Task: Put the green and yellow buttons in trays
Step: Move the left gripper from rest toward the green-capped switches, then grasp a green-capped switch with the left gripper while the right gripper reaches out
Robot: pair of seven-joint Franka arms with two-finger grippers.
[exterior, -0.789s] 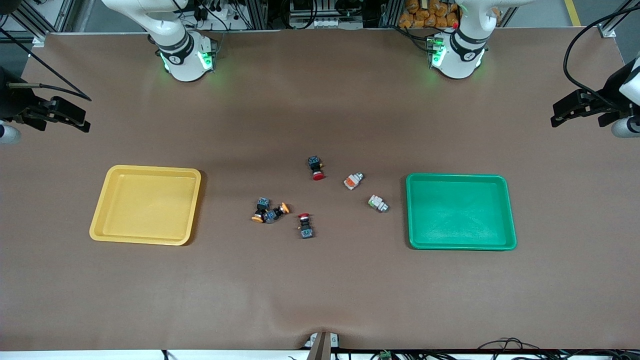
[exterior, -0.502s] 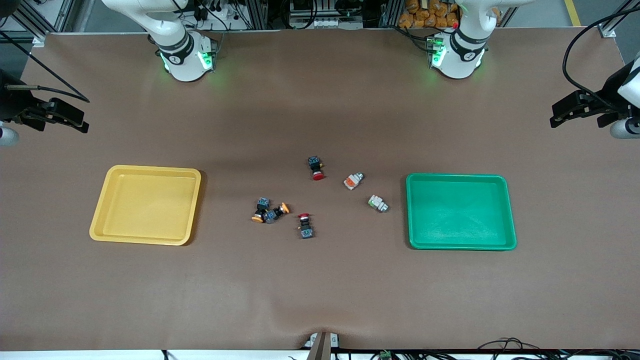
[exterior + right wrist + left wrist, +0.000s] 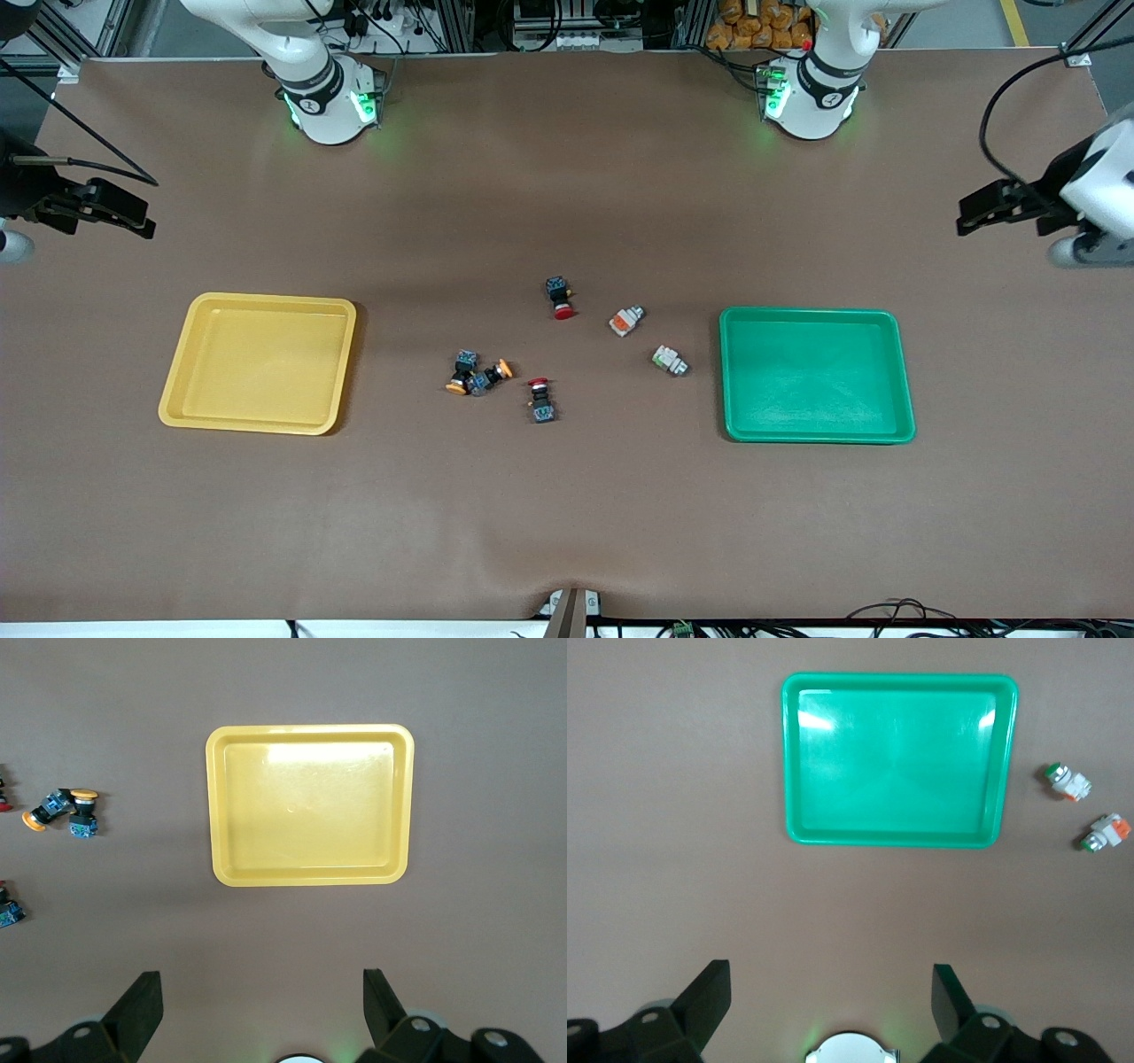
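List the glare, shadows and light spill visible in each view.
Left wrist view: white glare patches in two corners of the green tray. Right wrist view: a bright band washes out one end of the yellow tray. Front view: green lamp glow spills onto the table by both arm bases; soft shadows edge both trays.

1. A brown tabletop (image 3: 567,514) carries everything.
2. One red-capped button (image 3: 560,298) lies near the tabletop's middle.
3. A second red-capped button (image 3: 540,400) lies a short way below the first in the front view.
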